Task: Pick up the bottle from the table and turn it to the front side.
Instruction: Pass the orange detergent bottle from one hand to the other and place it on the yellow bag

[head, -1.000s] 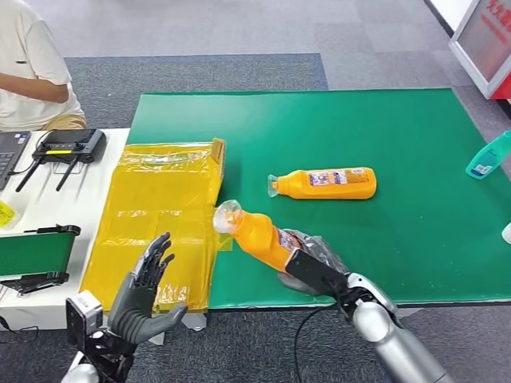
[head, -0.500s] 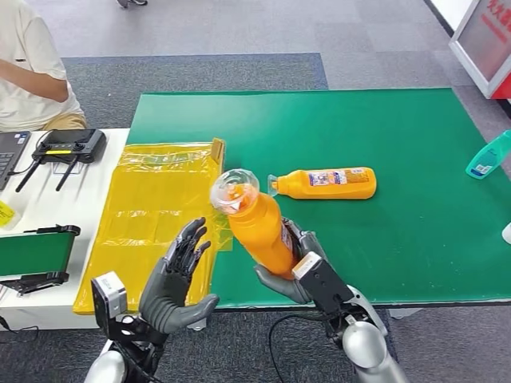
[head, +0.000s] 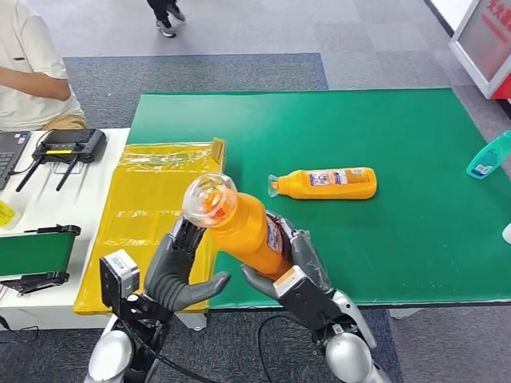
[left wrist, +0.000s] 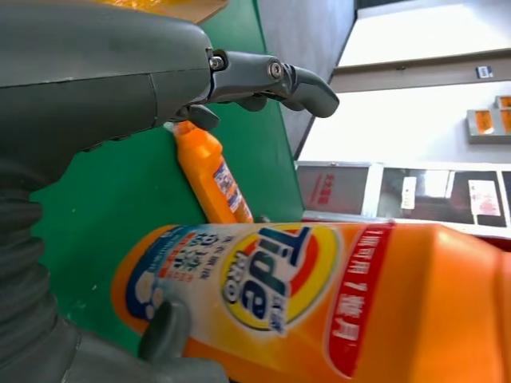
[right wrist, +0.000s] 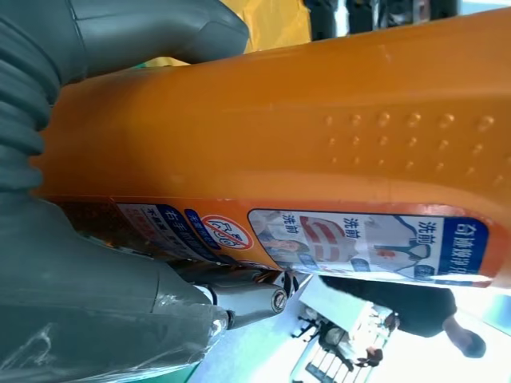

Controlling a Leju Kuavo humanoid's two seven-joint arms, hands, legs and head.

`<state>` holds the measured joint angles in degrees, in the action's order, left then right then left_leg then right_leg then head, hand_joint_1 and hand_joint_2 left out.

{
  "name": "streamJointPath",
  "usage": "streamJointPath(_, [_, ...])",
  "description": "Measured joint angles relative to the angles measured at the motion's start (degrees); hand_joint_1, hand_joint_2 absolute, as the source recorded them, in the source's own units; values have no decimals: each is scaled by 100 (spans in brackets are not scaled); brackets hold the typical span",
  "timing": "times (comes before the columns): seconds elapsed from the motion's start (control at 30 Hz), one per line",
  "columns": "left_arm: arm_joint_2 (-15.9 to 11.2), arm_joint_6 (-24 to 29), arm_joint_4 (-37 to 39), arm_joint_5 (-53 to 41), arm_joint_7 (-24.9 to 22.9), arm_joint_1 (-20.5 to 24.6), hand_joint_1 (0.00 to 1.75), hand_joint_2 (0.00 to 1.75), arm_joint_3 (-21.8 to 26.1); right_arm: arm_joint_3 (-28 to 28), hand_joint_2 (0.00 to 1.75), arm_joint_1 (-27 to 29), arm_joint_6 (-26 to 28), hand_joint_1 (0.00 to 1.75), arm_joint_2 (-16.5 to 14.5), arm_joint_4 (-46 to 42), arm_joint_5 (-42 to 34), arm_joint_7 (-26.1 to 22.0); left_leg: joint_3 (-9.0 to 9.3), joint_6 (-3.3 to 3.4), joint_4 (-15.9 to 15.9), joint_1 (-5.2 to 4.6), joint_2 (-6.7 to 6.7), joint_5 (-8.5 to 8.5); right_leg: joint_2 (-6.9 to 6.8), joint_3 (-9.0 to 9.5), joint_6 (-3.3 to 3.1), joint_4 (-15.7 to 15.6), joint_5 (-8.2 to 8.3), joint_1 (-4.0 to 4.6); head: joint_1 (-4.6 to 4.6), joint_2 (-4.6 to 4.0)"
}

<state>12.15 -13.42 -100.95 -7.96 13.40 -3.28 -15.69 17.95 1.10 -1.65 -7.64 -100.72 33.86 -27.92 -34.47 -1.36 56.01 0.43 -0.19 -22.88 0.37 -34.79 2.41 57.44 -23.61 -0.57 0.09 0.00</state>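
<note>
The right robot hand (head: pixel 293 275) grips the orange bottle (head: pixel 244 227) around its lower body, holding it tilted above the near edge of the green worktop (head: pixel 391 128), clear cap toward the camera. The left robot hand (head: pixel 175 267) waits just beside the neck, fingers spread, empty. The base is hidden behind the fingers. A second orange bottle (head: pixel 325 183) lies farther back.

Orange bottle (head: pixel 248 232), green table (head: pixel 386 128), yellow box (head: pixel 151 209)
</note>
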Motion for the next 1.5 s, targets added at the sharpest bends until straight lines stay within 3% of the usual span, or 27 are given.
streamJointPath(0.37, [-34,336,-405,-703,-92,300,0,175,-501,21,175,170,225,175,-53,122,498,39,-1,0,0,0,0,0,0,0,0,0,0,0,1,0])
streamJointPath(1.13, [-101,311,-362,-365,-291,564,0,175,-1064,391,175,215,547,175,-53,157,1047,155,-1,0,0,0,0,-1,0,-1,0,0,-1,0,0,0])
streamJointPath(1.23, [-103,305,-325,-320,-292,591,9,175,-1102,429,175,209,568,175,-53,157,1070,176,-1,0,0,0,0,-1,0,-1,0,0,-1,1,0,0])
streamJointPath(1.27, [-105,305,-313,-305,-297,602,22,175,-1115,434,175,207,578,175,-53,157,1073,179,-1,0,0,0,0,-1,0,-1,0,0,-1,1,0,0])
streamJointPath(1.37, [-113,312,-285,-294,-331,633,142,175,-1145,443,175,206,604,175,-53,157,1075,189,-1,0,0,0,0,0,0,-1,0,0,0,0,0,0])
streamJointPath(1.4, [-115,318,-277,-310,-344,642,172,175,-1150,445,175,207,610,175,-52,157,1075,193,-1,0,0,0,0,0,0,-1,0,0,0,0,0,0])
streamJointPath(1.5, [-115,343,-263,-396,-369,667,175,175,-1155,453,175,209,632,175,-51,157,1083,201,-1,1,0,0,0,-1,0,-1,0,0,0,0,-1,0])
